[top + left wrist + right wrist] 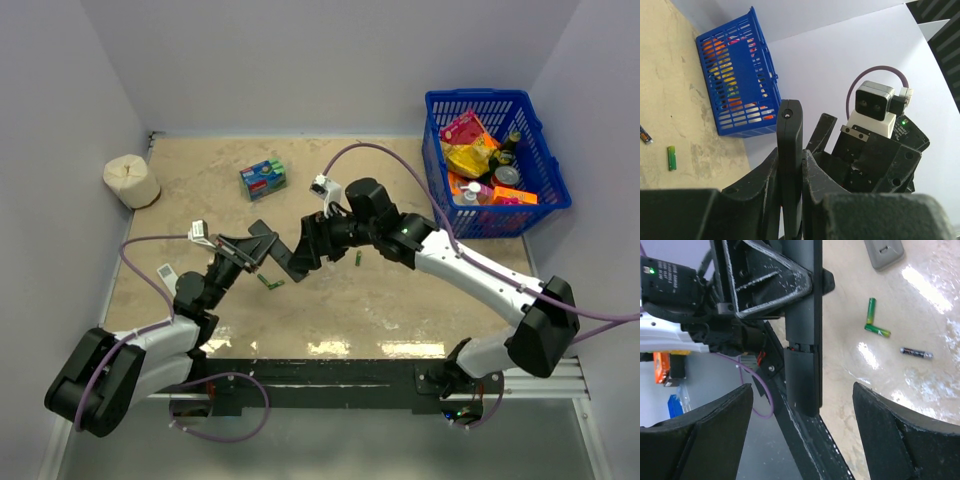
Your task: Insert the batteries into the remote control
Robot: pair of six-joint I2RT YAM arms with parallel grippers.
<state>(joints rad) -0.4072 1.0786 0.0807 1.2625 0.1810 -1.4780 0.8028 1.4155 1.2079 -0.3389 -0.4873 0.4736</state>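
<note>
Left gripper [790, 170] is clamped on the black remote [802, 315]; both fingers press its flat sides, about mid-length; the remote is up off the table [400, 300], its free end sticking out past the fingertips; in the left wrist view a small round hole shows at that end.

Right gripper [803, 390] faces the left one, fingers spread wide; the remote's end sits in the gap between them; no contact with either pad is visible; it holds nothing.

A cross seam shows on the remote in the right wrist view, with a bit of red at the joint; I cannot tell whether the back cover is seated or slid.

Batteries are all on the table, none in the remote as far as shown: pair of green batteries [877, 330] touching at one end in a V; dark battery [916, 353] just beside them, apart; lone green battery [357, 260] near the right forearm.

Grey remote [885, 251] lies beyond the pair, partly cut off by the frame; blue basket [495, 160] with packets at the far right; blue-green packet [263, 179] at far centre; paper roll [131, 181] at the far left corner.
</note>
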